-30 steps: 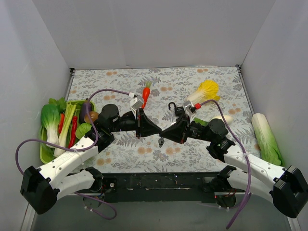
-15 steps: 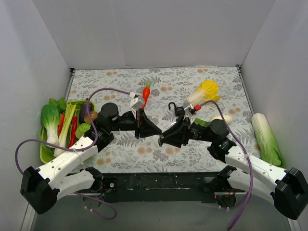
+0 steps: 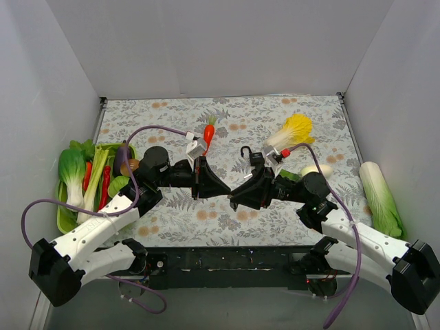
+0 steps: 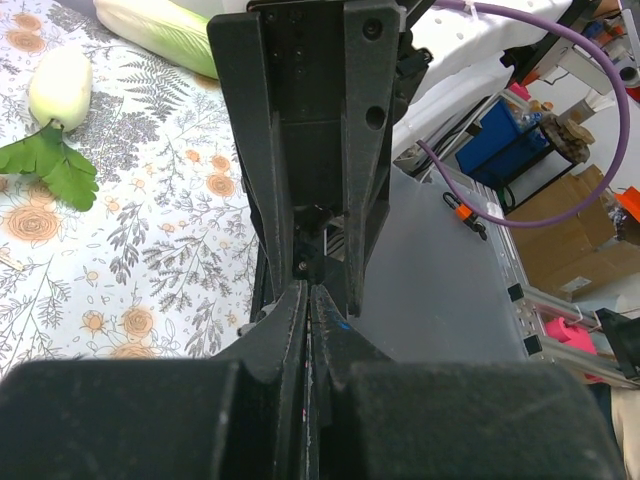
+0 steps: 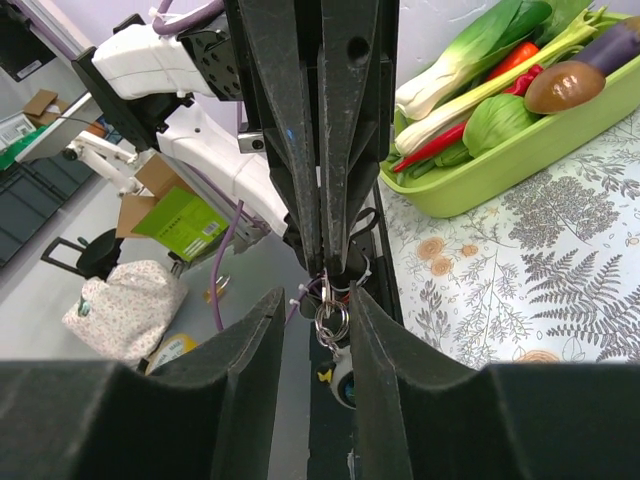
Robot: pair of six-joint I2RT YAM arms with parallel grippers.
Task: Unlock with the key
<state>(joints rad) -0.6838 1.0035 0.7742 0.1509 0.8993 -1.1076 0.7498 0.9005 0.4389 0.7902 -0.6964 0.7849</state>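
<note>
My left gripper (image 3: 223, 189) is shut on the key, whose blade is hidden between the pads. In the right wrist view its key ring (image 5: 330, 318) and a small round charm (image 5: 343, 385) hang from those shut fingers (image 5: 300, 130). My right gripper (image 5: 318, 298) faces it tip to tip, jaws open on either side of the ring. The left wrist view shows my left gripper (image 4: 308, 292) pressed shut, with the right arm's fingers (image 4: 365, 120) straight ahead. A small padlock (image 3: 255, 159) with a black shackle sits just behind the right gripper (image 3: 235, 200).
A green tray (image 3: 65, 220) of vegetables stands at the left. A carrot (image 3: 208, 134), a yellow-leafed cabbage (image 3: 292, 130), a white radish (image 3: 317, 170) and a long pale cabbage (image 3: 378, 196) lie on the patterned cloth. Grey walls close in three sides.
My right gripper has opened from shut and edged toward the front, so its jaws now straddle the hanging key ring. The left arm has moved slightly too.
</note>
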